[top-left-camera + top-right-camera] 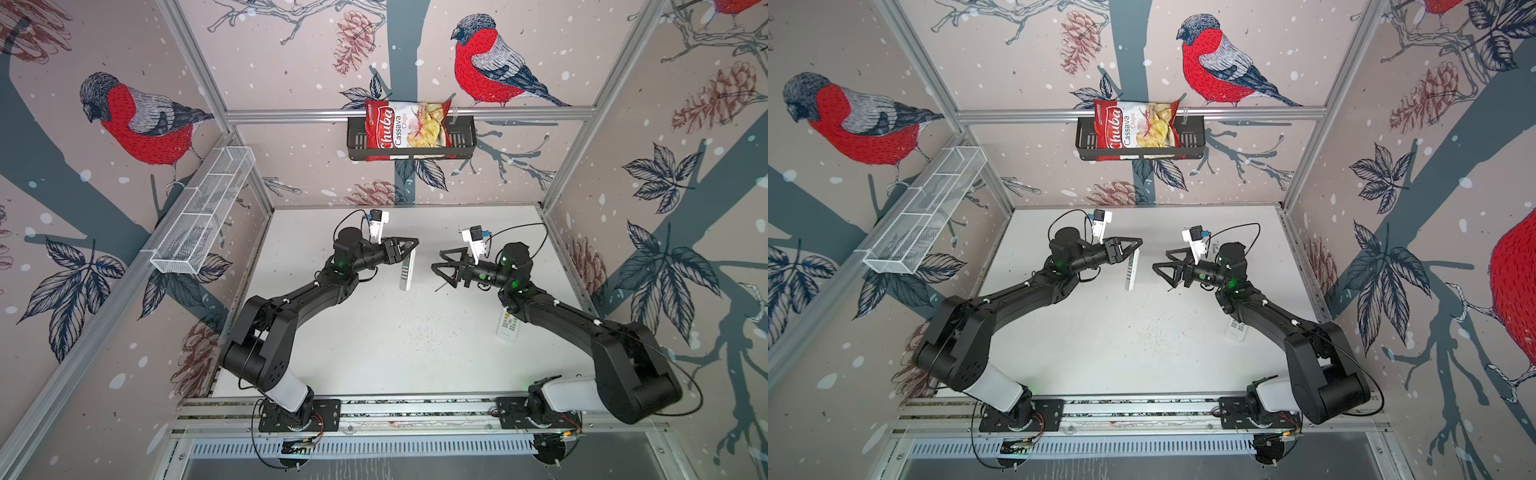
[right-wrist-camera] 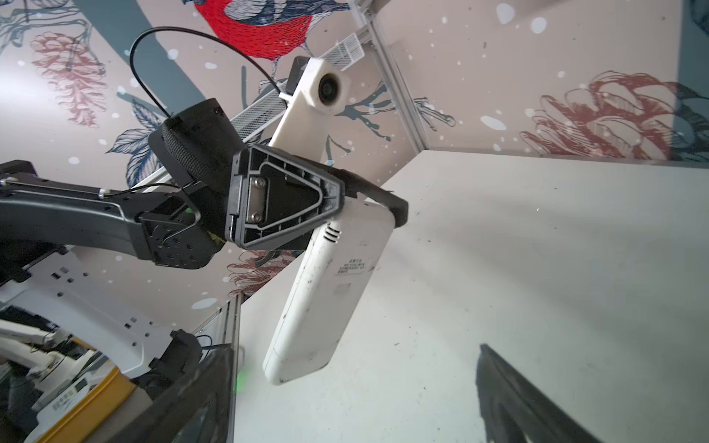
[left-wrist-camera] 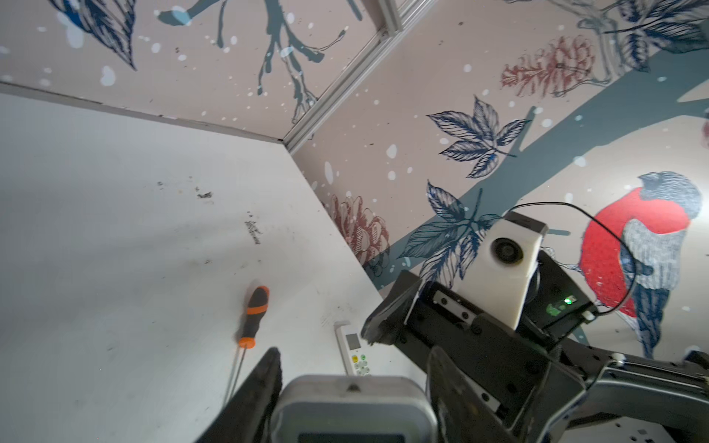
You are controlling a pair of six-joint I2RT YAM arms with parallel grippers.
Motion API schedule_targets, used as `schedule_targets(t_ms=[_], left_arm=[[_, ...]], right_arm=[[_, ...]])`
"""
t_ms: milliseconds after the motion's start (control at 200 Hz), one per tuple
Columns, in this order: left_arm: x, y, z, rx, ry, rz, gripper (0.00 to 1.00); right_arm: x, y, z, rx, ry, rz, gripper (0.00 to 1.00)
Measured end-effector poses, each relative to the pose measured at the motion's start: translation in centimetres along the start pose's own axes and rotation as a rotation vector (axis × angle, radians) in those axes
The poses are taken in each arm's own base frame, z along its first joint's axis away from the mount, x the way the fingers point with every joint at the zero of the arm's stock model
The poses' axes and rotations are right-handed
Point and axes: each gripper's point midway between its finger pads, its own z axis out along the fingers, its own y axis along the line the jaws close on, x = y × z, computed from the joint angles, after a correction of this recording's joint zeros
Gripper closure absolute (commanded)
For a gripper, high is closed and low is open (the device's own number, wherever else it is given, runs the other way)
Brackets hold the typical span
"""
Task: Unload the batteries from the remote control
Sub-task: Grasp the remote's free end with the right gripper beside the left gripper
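**Left gripper** [image 1: 409,249] [image 1: 1133,247]: the jaws are clamped on the upper end of a slim white plastic remote control [image 1: 407,272] [image 1: 1131,272]. It sits just left of centre in both top views.

**White plastic remote control:** it hangs downward from that grip, clear of the white tabletop [image 1: 374,332]. In the right wrist view its rear face [image 2: 326,291] is at frame centre, with three vent slots and a small printed label. In the left wrist view its grey-bordered front [image 3: 353,406] sits at the bottom edge between the two black fingers [image 3: 264,383].

**Batteries:** they cannot be seen in any view, and the remote's rear face looks closed.

**Right gripper** [image 1: 437,261] [image 1: 1160,259]: the jaws stand wide apart with nothing between them. It is just right of centre in both top views, facing the held remote and apart from it.

**Screwdriver with an orange-and-black handle and a thin metal shaft** [image 3: 255,307]: it lies flat on the tabletop, lower centre of the left wrist view.

**Second white remote with a small screen and coloured buttons** [image 1: 508,326] [image 1: 1237,330] [image 3: 353,349]: it lies face-up on the tabletop, partly under the right arm, at the lower right of the table in both top views.

**Red-and-white cassava chips bag** [image 1: 407,126]: it stands in a black wire basket [image 1: 465,141] on the back wall, upper centre.

**White mesh basket** [image 1: 203,212]: it is mounted on the wall at left of frame.
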Motion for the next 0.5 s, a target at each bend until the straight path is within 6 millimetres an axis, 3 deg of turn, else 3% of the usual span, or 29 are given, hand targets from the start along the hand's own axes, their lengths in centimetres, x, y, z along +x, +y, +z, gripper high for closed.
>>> schedule_targets(t_ms=[315, 500], left_arm=[[-0.4, -4.9, 0.1, 0.138, 0.009, 0.044, 0.46], [-0.9, -6.1, -0.2, 0.166, -0.005, 0.058, 0.47]], right_arm=[[-0.5, 3.1, 2.3, -0.133, 0.006, -0.041, 0.05], [-0.8, 3.9, 2.6, -0.164, 0.000, -0.048, 0.05]])
